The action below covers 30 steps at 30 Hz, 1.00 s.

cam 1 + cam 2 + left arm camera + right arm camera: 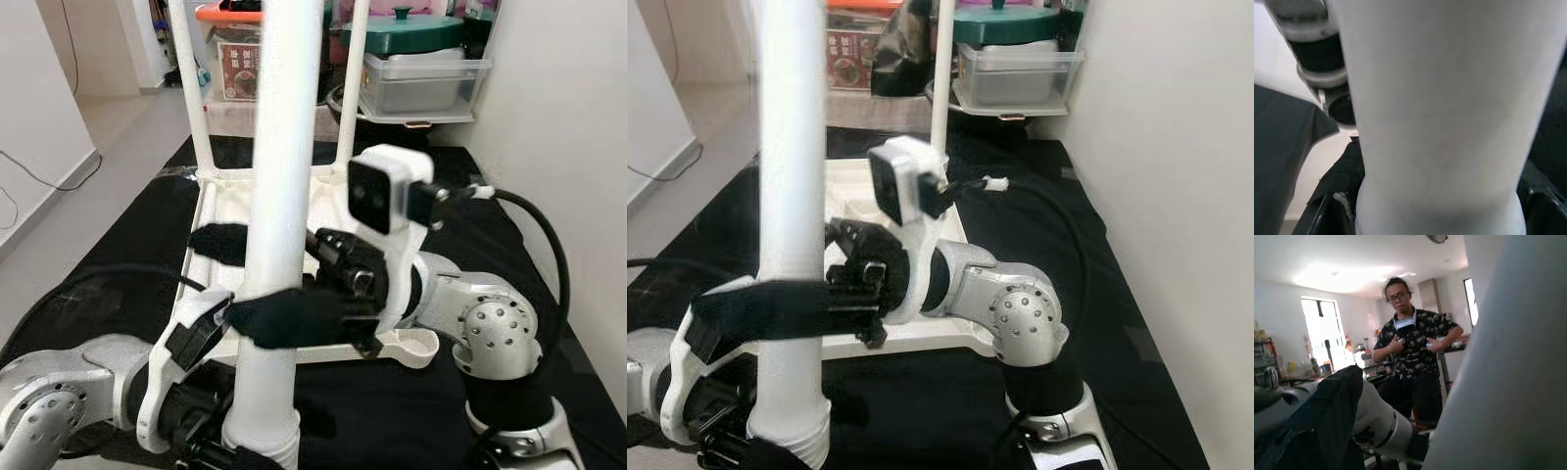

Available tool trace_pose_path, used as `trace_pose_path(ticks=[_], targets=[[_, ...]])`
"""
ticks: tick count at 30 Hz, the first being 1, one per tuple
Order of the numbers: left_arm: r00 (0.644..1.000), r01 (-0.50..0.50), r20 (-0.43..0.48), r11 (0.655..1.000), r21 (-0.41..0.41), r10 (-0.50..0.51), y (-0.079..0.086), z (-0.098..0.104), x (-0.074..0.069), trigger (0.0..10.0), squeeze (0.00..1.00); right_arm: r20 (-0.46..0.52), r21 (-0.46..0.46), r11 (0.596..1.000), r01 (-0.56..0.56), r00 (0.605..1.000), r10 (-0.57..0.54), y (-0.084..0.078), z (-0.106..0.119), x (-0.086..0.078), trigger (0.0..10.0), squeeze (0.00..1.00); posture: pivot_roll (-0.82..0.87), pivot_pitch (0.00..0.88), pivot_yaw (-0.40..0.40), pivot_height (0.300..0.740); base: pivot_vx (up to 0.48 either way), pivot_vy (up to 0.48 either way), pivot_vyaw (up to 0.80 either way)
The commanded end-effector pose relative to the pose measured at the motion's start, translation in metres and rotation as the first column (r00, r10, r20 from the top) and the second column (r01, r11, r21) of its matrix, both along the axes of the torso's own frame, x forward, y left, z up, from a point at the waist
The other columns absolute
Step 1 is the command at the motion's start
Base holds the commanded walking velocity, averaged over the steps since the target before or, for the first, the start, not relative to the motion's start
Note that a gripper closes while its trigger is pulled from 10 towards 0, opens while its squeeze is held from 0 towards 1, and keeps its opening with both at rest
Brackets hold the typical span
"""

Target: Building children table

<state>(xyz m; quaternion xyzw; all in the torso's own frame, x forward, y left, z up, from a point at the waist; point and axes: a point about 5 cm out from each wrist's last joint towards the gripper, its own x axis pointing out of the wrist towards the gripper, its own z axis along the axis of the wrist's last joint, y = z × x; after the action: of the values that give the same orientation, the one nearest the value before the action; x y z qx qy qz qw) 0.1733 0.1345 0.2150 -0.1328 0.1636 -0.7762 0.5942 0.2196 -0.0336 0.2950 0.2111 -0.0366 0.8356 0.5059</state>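
The white children's table (221, 199) lies upside down on a black mat (118, 255), its legs pointing up. The nearest leg (284, 147) rises right in front of me. My left gripper (284, 315) comes in from the lower left and is shut on this leg low down. In the left wrist view the leg (1444, 112) sits between the dark finger bases. My right gripper (338, 264) reaches in from the right, close against the same leg, with its white wrist camera (384, 191) above.
Two further legs (190, 78) (355, 78) stand at the back. Behind them are a clear storage bin (421, 80) with a green lid and a box (238, 64). A white wall (568, 147) runs along the right. A person (1410, 357) stands in the right wrist view.
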Motion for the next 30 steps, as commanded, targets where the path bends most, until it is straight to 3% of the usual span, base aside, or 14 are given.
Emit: trace_pose_path(ticks=[1, 2, 4, 5, 7, 8, 9, 10, 11, 12, 13, 29, 30], targets=[[1.000, -0.014, -0.019, 0.999, 0.051, 0.015, 0.003, -0.005, 0.000, 10.0, 0.00, 0.051, 0.003, 0.999, -0.040, 0.998, 0.040, 0.002, 0.003, -0.005, 10.0, 0.00, 0.11, 0.000, -0.023, 0.740, 0.000, 0.000, 0.00], [0.999, -0.019, -0.025, 0.996, 0.087, 0.021, 0.008, -0.009, -0.002, 10.0, 0.00, 0.054, -0.018, 0.999, -0.040, 0.998, 0.041, 0.002, 0.001, -0.004, 9.4, 0.00, 0.11, 0.000, -0.020, 0.740, 0.000, 0.000, 0.00], [0.999, -0.022, -0.029, 0.994, 0.108, 0.025, 0.010, -0.011, -0.003, 10.0, 0.00, 0.055, -0.029, 0.999, -0.040, 0.998, 0.041, 0.002, -0.001, -0.003, 9.4, 0.00, 0.11, 0.000, -0.020, 0.740, 0.000, 0.000, 0.00], [0.999, -0.032, -0.031, 0.989, 0.143, 0.036, 0.016, -0.015, -0.004, 10.0, 0.00, 0.043, -0.040, 0.998, -0.043, 0.998, 0.044, 0.002, -0.003, -0.003, 8.0, 0.00, 0.12, 0.000, -0.020, 0.740, 0.000, 0.000, 0.00], [0.999, -0.032, -0.031, 0.989, 0.143, 0.036, 0.016, -0.015, -0.004, 10.0, 0.00, 0.043, -0.040, 0.998, -0.043, 0.998, 0.044, 0.002, -0.003, -0.003, 8.0, 0.00, 0.12, 0.000, -0.020, 0.740, 0.000, 0.000, 0.00], [0.998, -0.038, -0.033, 0.983, 0.179, 0.045, 0.021, -0.018, -0.005, 10.0, 0.00, 0.026, -0.043, 0.998, -0.048, 0.998, 0.049, 0.002, -0.004, -0.003, 7.3, 0.00, 0.12, 0.000, -0.021, 0.740, 0.000, 0.000, 0.00], [0.998, -0.038, -0.033, 0.983, 0.179, 0.045, 0.021, -0.018, -0.005, 10.0, 0.00, 0.026, -0.043, 0.998, -0.048, 0.998, 0.049, 0.002, -0.004, -0.003, 7.3, 0.00, 0.12, 0.000, -0.021, 0.740, 0.000, 0.000, 0.00], [0.998, -0.040, -0.035, 0.978, 0.204, 0.049, 0.025, -0.021, -0.006, 10.0, 0.00, 0.012, -0.040, 0.998, -0.053, 0.998, 0.054, 0.002, -0.005, -0.003, 6.3, 0.00, 0.12, 0.000, -0.021, 0.740, 0.000, 0.000, 0.00], [0.998, -0.040, -0.035, 0.978, 0.204, 0.049, 0.025, -0.021, -0.006, 10.0, 0.00, 0.012, -0.040, 0.998, -0.053, 0.998, 0.054, 0.002, -0.005, -0.003, 6.3, 0.00, 0.12, 0.000, -0.021, 0.740, 0.000, 0.000, 0.00], [0.998, -0.041, -0.036, 0.975, 0.218, 0.050, 0.027, -0.022, -0.007, 10.0, 0.00, 0.000, -0.030, 0.998, -0.064, 0.998, 0.064, 0.002, -0.006, -0.003, 1.3, 0.00, 0.12, 0.000, -0.019, 0.740, 0.000, 0.000, 0.00], [0.998, -0.039, -0.037, 0.974, 0.221, 0.049, 0.027, -0.023, -0.007, 10.0, 0.00, -0.012, -0.016, 0.997, -0.076, 0.997, 0.075, 0.002, -0.006, -0.003, 0.0, 0.00, 0.12, 0.000, -0.017, 0.740, 0.000, 0.000, 0.00], [0.997, -0.072, 0.032, 0.963, 0.259, 0.066, 0.033, -0.033, -0.003, 10.0, 0.00, -0.052, 0.008, 0.995, -0.099, 0.994, 0.099, -0.002, -0.011, -0.001, 0.0, 0.00, 0.11, 0.000, -0.018, 0.740, 0.000, 0.000, 0.00], [0.996, -0.081, 0.053, 0.962, 0.261, 0.069, 0.034, -0.034, -0.001, 10.0, 0.05, -0.054, 0.007, 0.996, -0.093, 0.994, 0.093, -0.003, -0.012, -0.001, 0.0, 0.00, 0.11, 0.000, -0.021, 0.740, 0.000, 0.000, 0.00]])
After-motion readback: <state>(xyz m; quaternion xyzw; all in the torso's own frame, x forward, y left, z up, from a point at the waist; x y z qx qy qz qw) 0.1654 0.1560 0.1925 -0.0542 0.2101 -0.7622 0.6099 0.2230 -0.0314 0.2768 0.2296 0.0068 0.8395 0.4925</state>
